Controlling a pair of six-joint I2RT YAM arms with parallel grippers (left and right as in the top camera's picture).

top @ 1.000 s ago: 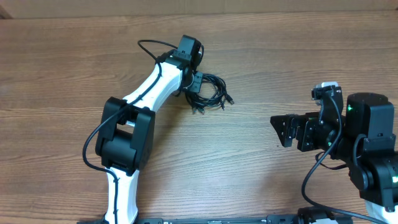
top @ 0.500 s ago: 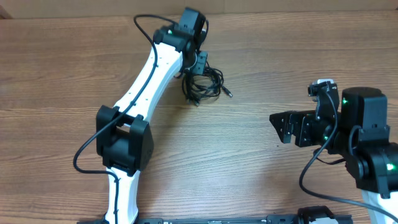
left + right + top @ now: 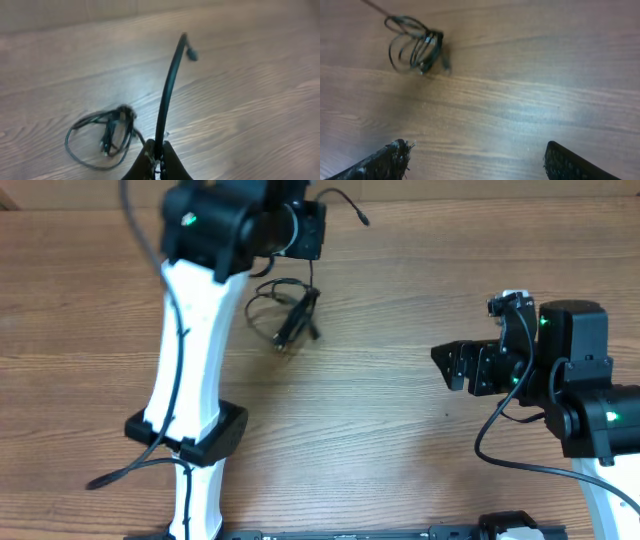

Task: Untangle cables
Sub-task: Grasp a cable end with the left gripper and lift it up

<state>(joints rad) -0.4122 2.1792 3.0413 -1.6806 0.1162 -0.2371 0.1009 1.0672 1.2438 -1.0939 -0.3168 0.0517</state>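
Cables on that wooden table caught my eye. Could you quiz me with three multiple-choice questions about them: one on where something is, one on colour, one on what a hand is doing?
1. Where is the coiled bundle?
A. Close beside the left arm
B. Between the right hand's fingers
C. Under the right arm's base

2. What colour is the coiled bundle?
A. Red
B. White
C. Black

3. What is the left hand doing?
A. Open with nothing in it
B. Shut on a cable strand
C. Pressed flat on the table

Answers:
1. A, since the overhead view shows it just to the side of the left arm, far from the right one.
2. C, since every view shows dark black loops against the brown wood.
3. B, since the left wrist view shows the fingers closed together with the strand rising out from between them.
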